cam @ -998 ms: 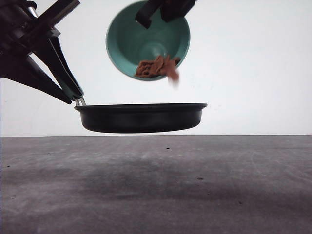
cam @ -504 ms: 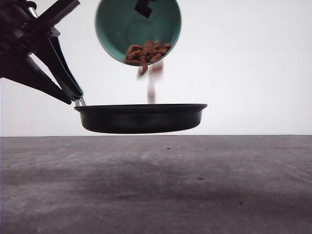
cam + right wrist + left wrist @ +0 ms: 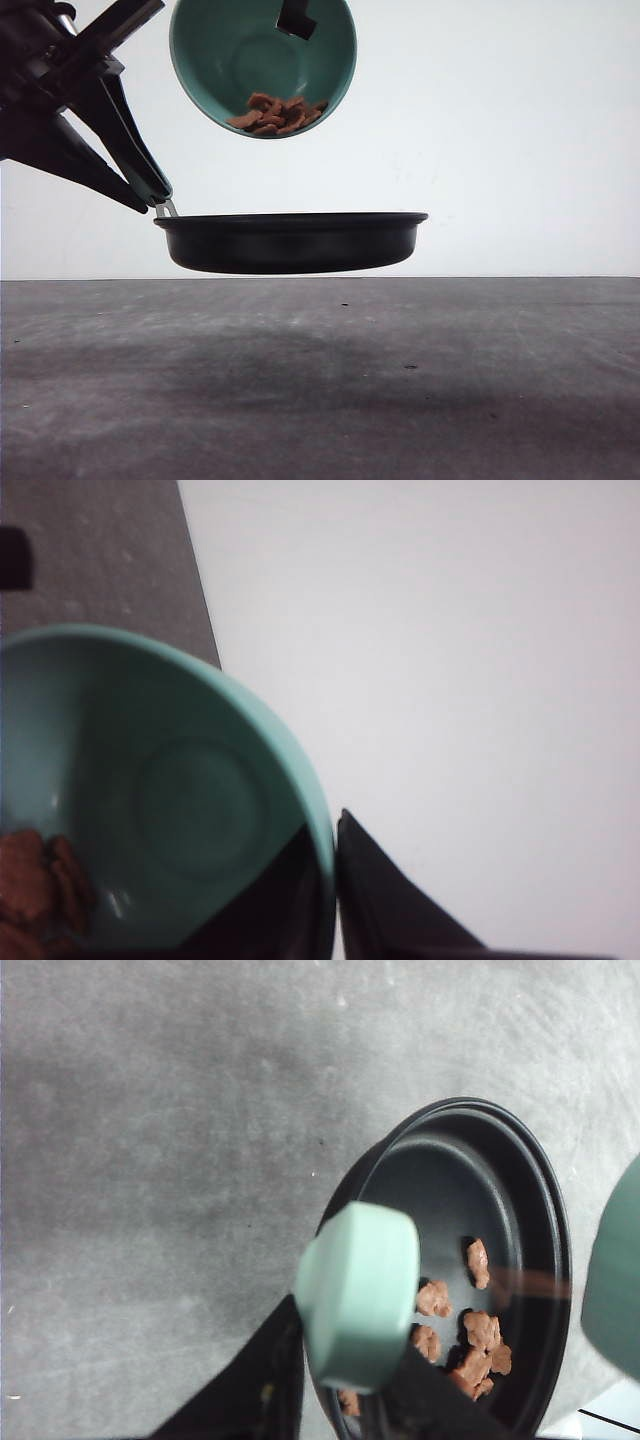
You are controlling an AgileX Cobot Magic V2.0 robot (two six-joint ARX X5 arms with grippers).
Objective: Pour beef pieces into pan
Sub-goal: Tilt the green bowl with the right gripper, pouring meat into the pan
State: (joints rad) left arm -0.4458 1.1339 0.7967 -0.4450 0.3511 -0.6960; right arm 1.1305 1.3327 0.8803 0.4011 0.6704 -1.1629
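Observation:
The black pan (image 3: pixel 290 242) hangs level above the grey table, held at its pale mint-green handle (image 3: pixel 362 1302) by my left gripper (image 3: pixel 152 198), which is shut on it. Several beef pieces (image 3: pixel 470 1330) lie inside the pan (image 3: pixel 500 1190). Above the pan, a teal bowl (image 3: pixel 262 62) is tipped on its side with its mouth toward the front camera. More beef pieces (image 3: pixel 276 114) rest at the bowl's lower lip. My right gripper (image 3: pixel 332 840) is shut on the bowl's rim (image 3: pixel 300 770), one finger inside and one outside. Beef pieces (image 3: pixel 35 885) also show in the bowl's low corner.
The grey table (image 3: pixel 320 380) stretches below the pan, with a white wall behind it. A dark shadow of the pan lies on the tabletop under it.
The bowl has moved up and to the left over the pan. Beef pieces that were falling from its lip half a second ago have landed; one is still in the air now.

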